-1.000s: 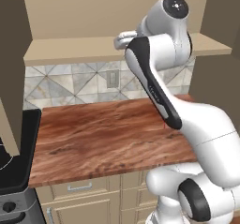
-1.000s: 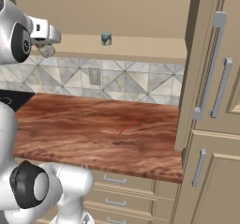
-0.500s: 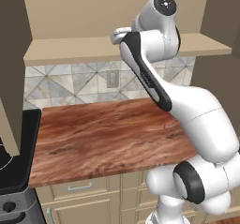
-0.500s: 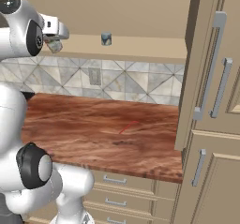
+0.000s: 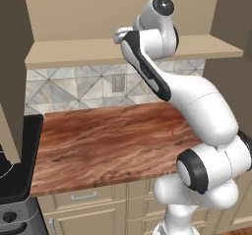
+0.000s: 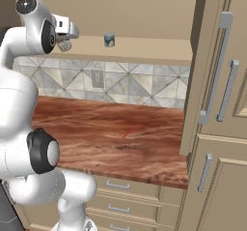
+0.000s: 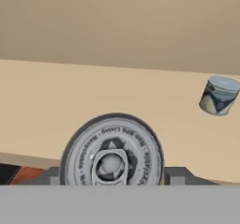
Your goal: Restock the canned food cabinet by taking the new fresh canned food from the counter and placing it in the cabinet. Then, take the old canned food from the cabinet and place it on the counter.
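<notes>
The gripper (image 6: pixel 64 40) pinches the new fresh canned food (image 7: pixel 112 155) at the front edge of the cabinet (image 7: pixel 70 101) shelf, so releasing too early could drop it onto the counter (image 6: pixel 120 133).

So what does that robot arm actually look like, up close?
The arm is a chain of smooth, glossy white rounded shells with black bands and round black caps at the joints. A long black stripe runs down one link. No loose cables show. Its pincer is a small grey and white block with short dark tips.
</notes>
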You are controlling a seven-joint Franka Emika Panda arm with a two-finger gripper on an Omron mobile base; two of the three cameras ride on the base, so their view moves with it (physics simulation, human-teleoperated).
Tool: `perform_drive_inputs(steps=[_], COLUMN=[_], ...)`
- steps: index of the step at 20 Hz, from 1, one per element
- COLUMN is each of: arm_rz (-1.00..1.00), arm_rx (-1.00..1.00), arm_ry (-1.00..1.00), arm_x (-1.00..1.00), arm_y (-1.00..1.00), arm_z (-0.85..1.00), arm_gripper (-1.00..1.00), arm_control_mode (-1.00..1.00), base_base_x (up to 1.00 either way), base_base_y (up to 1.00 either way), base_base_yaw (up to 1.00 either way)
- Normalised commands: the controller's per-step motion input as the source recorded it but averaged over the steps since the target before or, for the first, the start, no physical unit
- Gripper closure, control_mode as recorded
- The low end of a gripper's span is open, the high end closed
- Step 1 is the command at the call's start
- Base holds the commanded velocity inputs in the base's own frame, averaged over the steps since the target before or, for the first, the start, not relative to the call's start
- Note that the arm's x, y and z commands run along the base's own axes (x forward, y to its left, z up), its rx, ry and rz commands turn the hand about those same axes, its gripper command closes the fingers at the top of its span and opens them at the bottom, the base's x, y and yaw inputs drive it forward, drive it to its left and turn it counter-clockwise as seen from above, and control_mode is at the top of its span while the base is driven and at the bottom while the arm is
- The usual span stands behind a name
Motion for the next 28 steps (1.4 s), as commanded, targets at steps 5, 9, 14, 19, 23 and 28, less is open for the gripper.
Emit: perform_drive_inputs(steps=[5, 9, 14, 19, 23, 28], arm_rz=[0.0, 0.0, 0.0, 0.0, 0.0, 0.0], arm_rx=[0.0, 0.0, 0.0, 0.0, 0.0, 0.0], arm_ry=[0.0, 0.0, 0.0, 0.0, 0.0, -0.01], arm_x=[0.49, 0.38, 0.35, 0.33, 0.3, 0.19], arm_y=[0.0, -0.01, -0.01, 0.0, -0.03, -0.01], arm_z=[-0.2, -0.2, -0.07, 0.0, -0.03, -0.04], arm_gripper=[1.0, 1.0, 1.0, 1.0, -1.0, -1.0], arm_control_mode=[-1.0, -1.0, -1.0, -1.0, -1.0, -1.0], base_base_x=[0.0, 0.0, 0.0, 0.0, 0.0, 0.0], base_base_y=[0.0, 0.0, 0.0, 0.0, 0.0, 0.0], base_base_yaw=[0.0, 0.0, 0.0, 0.0, 0.0, 0.0])
